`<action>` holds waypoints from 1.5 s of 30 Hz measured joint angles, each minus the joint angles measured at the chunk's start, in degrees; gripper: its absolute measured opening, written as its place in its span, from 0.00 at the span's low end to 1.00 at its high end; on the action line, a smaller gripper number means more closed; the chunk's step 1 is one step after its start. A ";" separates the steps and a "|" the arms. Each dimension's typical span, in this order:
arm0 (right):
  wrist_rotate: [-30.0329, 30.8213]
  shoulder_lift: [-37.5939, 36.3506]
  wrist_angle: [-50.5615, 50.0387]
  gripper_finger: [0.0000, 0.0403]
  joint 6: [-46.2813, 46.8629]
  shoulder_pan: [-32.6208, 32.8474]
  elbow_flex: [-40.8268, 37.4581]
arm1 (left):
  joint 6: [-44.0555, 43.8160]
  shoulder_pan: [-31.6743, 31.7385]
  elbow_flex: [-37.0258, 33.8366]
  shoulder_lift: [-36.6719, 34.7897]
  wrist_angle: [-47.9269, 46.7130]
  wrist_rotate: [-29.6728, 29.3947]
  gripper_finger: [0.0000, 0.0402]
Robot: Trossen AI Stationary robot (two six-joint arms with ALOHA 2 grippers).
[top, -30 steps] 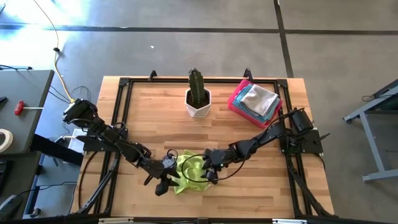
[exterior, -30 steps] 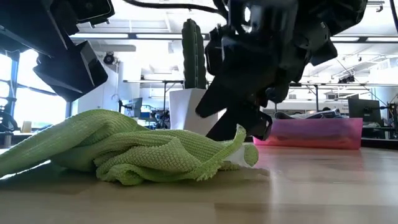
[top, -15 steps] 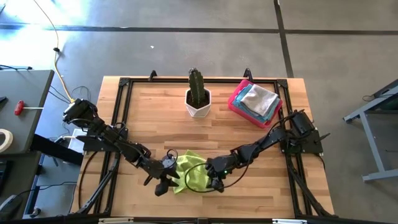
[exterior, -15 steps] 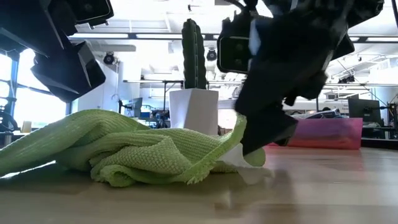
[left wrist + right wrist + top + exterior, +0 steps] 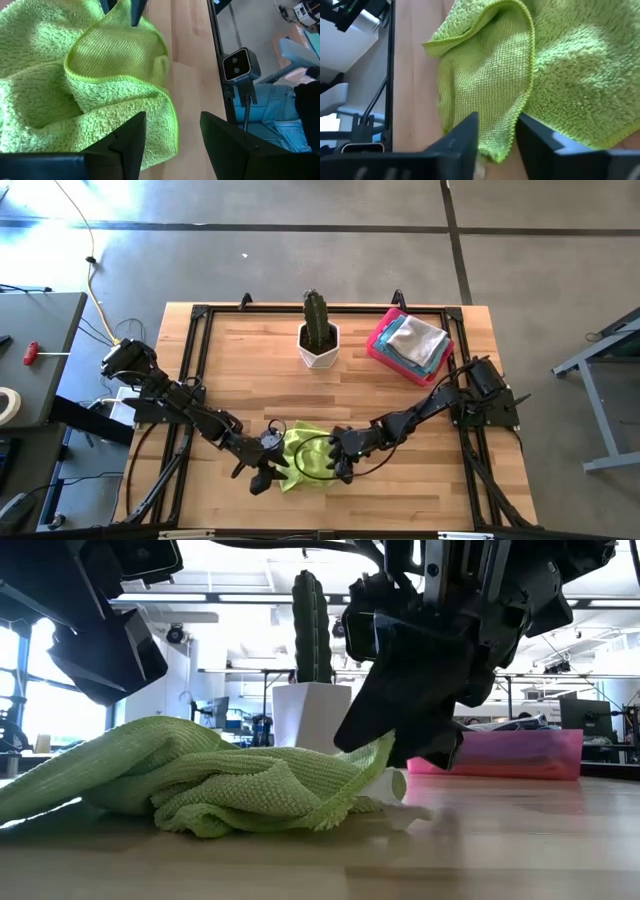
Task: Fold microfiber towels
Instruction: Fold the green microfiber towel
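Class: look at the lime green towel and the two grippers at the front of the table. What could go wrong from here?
1. The right gripper closes on a thin edge of the bunched lime green towel; the edge may slip out.
2. The left gripper, jaws open, hangs over the same towel; a pull could drag the heap instead of spreading it.

So there's one lime green towel out on the bare wood near the front edge of the table, all crumpled up, nowhere near flat or folded. From table height it's a low rumpled heap with layers flopped over each other and one corner lifted up on the right side. Up close you can see both textures, a fluffy looped side and a smoother knit side with a stitched hem. The other towels sit stacked at the back right, grey on top, light blue peeking out underneath.
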 joint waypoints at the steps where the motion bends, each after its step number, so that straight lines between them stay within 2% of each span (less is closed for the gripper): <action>1: 0.35 0.00 0.00 0.25 -0.06 0.00 0.00 | 0.00 0.00 0.00 0.00 0.00 -0.01 0.45; 6: 0.56 -0.06 0.03 0.03 -1.79 -0.02 0.00 | -0.16 -0.02 0.00 0.00 0.06 -1.47 0.45; 11: 0.13 -3.54 -0.61 0.02 -4.08 -0.47 0.00 | -1.87 -0.02 0.00 0.00 0.14 -7.81 0.45; 14: 0.63 -7.47 -2.87 0.01 -7.56 -0.48 0.00 | 0.80 0.00 0.00 0.00 1.25 -11.51 0.45; 18: 4.47 -13.35 -9.56 0.00 -10.34 -0.48 0.00 | 6.16 -0.02 0.00 0.00 5.91 -17.13 0.45; 20: 6.94 -15.96 -13.19 0.00 -11.38 -0.48 0.00 | 9.33 -0.02 0.00 0.00 9.14 -21.64 0.45; 24: 9.87 -20.36 -16.91 0.00 -14.42 -0.48 0.00 | 17.42 0.02 0.03 0.50 18.51 -35.15 0.45; 26: 11.13 -22.19 -17.37 0.00 -16.20 -0.48 0.00 | 21.72 0.28 0.06 1.29 21.94 -38.70 0.45; 31: 16.43 -25.21 -17.35 0.00 -19.08 -0.80 0.00 | 26.86 0.32 2.22 4.20 23.87 -36.71 0.45; 33: 17.20 -25.18 -17.64 0.00 -19.08 -1.25 0.02 | 28.72 -0.05 4.02 7.02 24.12 -34.61 0.45; 37: 17.57 -24.04 -19.89 0.00 -16.59 -2.01 0.04 | 28.30 -0.77 7.65 13.46 23.97 -34.32 0.45; 41: 22.14 -22.67 -23.39 0.00 -11.25 -2.43 0.04 | 25.02 -0.85 12.48 19.98 23.91 -38.44 0.45; 45: 25.47 -21.32 -25.26 0.00 -8.45 -2.50 0.04 | 24.47 -1.74 17.14 24.33 21.16 -47.63 0.45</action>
